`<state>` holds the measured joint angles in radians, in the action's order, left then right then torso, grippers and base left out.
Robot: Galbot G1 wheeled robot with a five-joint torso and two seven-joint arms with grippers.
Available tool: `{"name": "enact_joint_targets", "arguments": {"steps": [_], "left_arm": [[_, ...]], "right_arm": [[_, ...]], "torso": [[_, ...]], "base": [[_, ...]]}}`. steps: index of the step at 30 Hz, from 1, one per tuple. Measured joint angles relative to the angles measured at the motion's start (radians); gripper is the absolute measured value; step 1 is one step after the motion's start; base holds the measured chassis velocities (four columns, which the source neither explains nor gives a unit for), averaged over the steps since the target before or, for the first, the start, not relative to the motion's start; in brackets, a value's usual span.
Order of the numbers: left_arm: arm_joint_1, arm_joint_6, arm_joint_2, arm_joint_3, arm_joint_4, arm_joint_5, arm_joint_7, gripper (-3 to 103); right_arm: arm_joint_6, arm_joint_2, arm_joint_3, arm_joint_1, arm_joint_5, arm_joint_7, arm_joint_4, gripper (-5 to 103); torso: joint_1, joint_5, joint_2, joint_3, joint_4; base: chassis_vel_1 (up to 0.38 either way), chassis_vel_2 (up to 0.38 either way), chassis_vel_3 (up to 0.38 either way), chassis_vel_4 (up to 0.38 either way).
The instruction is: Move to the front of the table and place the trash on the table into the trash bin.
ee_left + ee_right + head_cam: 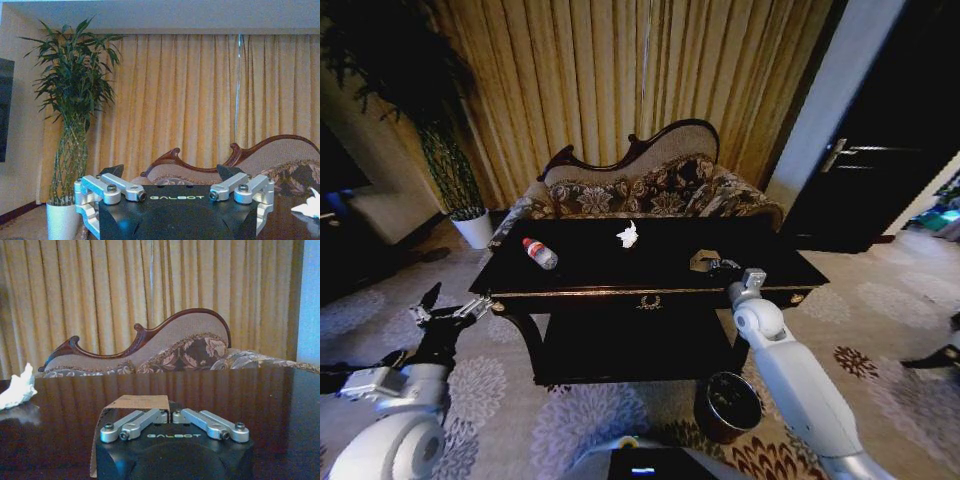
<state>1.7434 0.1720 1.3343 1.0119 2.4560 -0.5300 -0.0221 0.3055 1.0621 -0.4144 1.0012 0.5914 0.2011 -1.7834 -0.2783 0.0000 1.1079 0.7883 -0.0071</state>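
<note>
- The right arm reaches forward over the front edge of the large dark glossy wooden tabletop (650, 262) with gold trim; its right pincer (712, 266) lies low on the surface near that edge, fingers drawn together on a folded brownish cardboard scrap (139, 402).
- How firmly the scrap is pinched is hard to make out; part of it is hidden behind the pincer body.
- The left arm is held beside the tabletop's left corner, off the surface, with the left pincer (448, 307) spread wide and holding nothing.
- A clear plastic bottle with red cap and label (539, 253) lies on its side toward the tabletop's left end.
- A crumpled white tissue (628, 235) sits near the tabletop's far edge.
- The small round reddish-brown trash bin (728, 405) stands on the carpet below the tabletop's front right corner.
</note>
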Motion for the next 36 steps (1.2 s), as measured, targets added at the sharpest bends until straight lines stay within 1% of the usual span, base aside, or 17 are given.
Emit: {"name": "enact_joint_targets", "arguments": {"steps": [11,18,23,28,33,36], "left_arm": [[-0.001,0.001,0.001,-0.001,0.0,0.0,0.0,100],[-0.002,0.001,0.001,0.0,-0.001,-0.001,0.0,100],[-0.003,0.001,0.008,-0.002,-0.003,-0.001,-0.001,100],[-0.003,0.001,0.011,-0.002,-0.002,0.0,-0.001,100],[0.001,0.001,0.005,0.005,0.007,-0.003,-0.004,100],[0.003,0.001,-0.002,0.028,0.013,-0.021,-0.006,100]], "right_arm": [[-0.004,-0.001,-0.014,0.01,0.018,-0.002,-0.021,0],[-0.005,-0.024,-0.056,0.031,0.06,0.001,-0.089,0],[-0.005,-0.041,-0.118,0.1,0.081,0.001,-0.167,0],[-0.005,-0.042,-0.153,0.151,0.083,0.001,-0.222,0],[-0.005,-0.027,-0.183,0.2,0.078,0.001,-0.276,0],[-0.005,-0.015,-0.21,0.24,0.064,-0.002,-0.307,0]], "torso": [[0.0,0.0,0.0,0.0,0.0],[0.0,0.0,0.0,0.0,0.0001],[0.0,-0.0001,0.0,0.0,-0.0001],[0.0,0.0,0.0,0.0,-0.0001],[0.0,0.0,0.0,0.0,0.0],[0.0,0.0,0.0,0.0,0.0]], "base": [[0.0,0.0,0.0,0.0],[0.0,0.0,0.0,0.0],[0.0,0.0,0.0,0.0],[0.0,0.0,0.0,0.0],[0.0,0.0,0.0,0.0],[0.0,0.0,0.0,0.0]]}}
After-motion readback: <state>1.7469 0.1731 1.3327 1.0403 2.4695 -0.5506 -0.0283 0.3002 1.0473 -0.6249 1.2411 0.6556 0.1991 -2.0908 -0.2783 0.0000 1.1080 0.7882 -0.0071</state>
